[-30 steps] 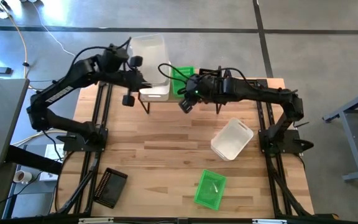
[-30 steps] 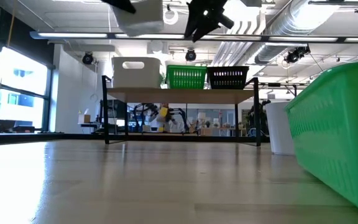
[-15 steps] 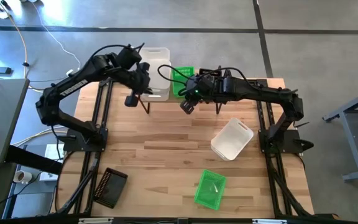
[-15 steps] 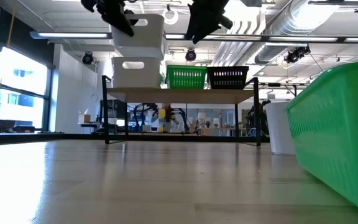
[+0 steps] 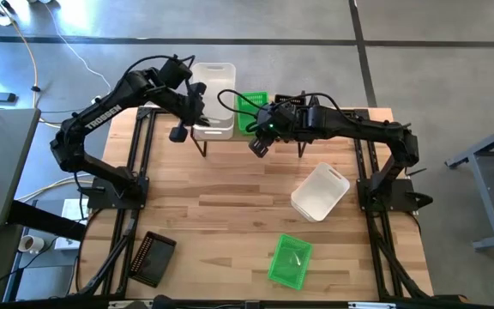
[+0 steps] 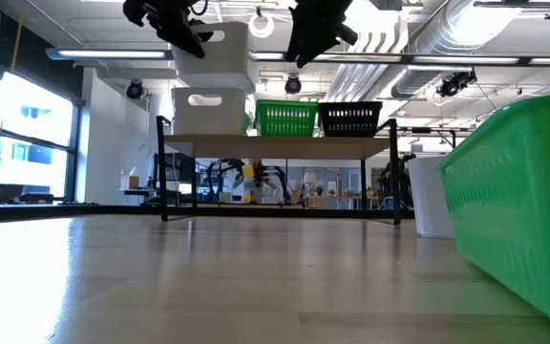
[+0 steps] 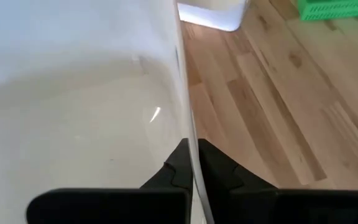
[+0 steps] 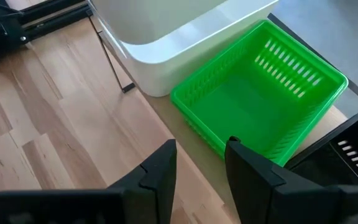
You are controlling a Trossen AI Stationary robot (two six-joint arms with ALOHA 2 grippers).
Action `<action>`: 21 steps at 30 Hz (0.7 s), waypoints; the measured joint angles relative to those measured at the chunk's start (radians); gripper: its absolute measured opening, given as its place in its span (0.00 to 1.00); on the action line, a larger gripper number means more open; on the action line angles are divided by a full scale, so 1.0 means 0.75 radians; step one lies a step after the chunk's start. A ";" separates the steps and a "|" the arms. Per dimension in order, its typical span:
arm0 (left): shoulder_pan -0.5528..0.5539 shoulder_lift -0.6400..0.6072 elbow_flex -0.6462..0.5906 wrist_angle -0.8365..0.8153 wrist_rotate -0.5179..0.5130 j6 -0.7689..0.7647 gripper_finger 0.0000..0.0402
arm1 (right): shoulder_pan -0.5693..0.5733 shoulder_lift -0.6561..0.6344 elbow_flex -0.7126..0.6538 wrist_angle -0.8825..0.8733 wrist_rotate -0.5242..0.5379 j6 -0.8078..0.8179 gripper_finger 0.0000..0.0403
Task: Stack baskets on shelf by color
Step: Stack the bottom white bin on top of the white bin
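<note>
My left gripper (image 5: 194, 101) is shut on a white basket (image 6: 222, 50), which hangs in the air over the shelf's left end. On the shelf (image 6: 275, 141) a white basket (image 6: 210, 113), a green basket (image 6: 286, 118) and a black basket (image 6: 349, 118) stand in a row on their bottoms. The held basket is right above the white one, apart from it. My right gripper (image 8: 197, 163) stands open in the air in front of the green basket (image 8: 260, 87), with nothing between its fingers. My left gripper pinches the held basket's side wall (image 7: 185, 124) at its upper edge, on the side toward the table's near edge. One finger is inside the basket and one finger (image 7: 221, 169) outside. The fingers slant down from the left. The basket hangs clear, roughly upright.
On the tabletop lie a white basket (image 5: 320, 190) at the right, a green basket (image 5: 290, 260) near the front edge and a black basket (image 5: 151, 257) at the front left. The green one fills the low view's right side (image 6: 514, 201).
My left gripper has carried the white basket down and a little toward the table's right and near side, turning as it went. The basket now hangs lower, just above the shelf's white basket. Most of this happened in the first half second.
</note>
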 joint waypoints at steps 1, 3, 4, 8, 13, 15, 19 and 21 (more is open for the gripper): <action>0.007 0.000 0.000 -0.006 0.000 0.012 0.00 | 0.000 0.000 0.000 0.001 0.000 0.000 0.30; 0.018 0.005 0.001 -0.014 0.000 0.027 0.00 | 0.000 0.000 0.000 0.001 0.003 0.000 0.30; 0.023 0.012 0.001 -0.024 -0.002 0.033 0.00 | 0.000 0.000 0.000 0.001 0.005 0.000 0.30; 0.042 0.037 0.001 -0.097 -0.009 0.060 0.00 | -0.001 0.001 0.000 0.001 0.008 0.000 0.30; 0.044 0.087 0.002 -0.122 -0.008 0.060 0.00 | -0.008 0.001 0.000 0.002 0.010 0.001 0.30; 0.044 0.106 0.002 -0.117 -0.012 0.061 0.00 | -0.014 0.001 0.000 0.002 0.012 0.001 0.30; 0.044 0.139 0.002 -0.119 -0.018 0.059 0.00 | -0.024 0.001 0.000 0.003 0.015 0.001 0.30; 0.044 0.151 0.002 -0.117 -0.039 0.055 0.00 | -0.026 0.001 0.000 0.003 0.018 0.002 0.30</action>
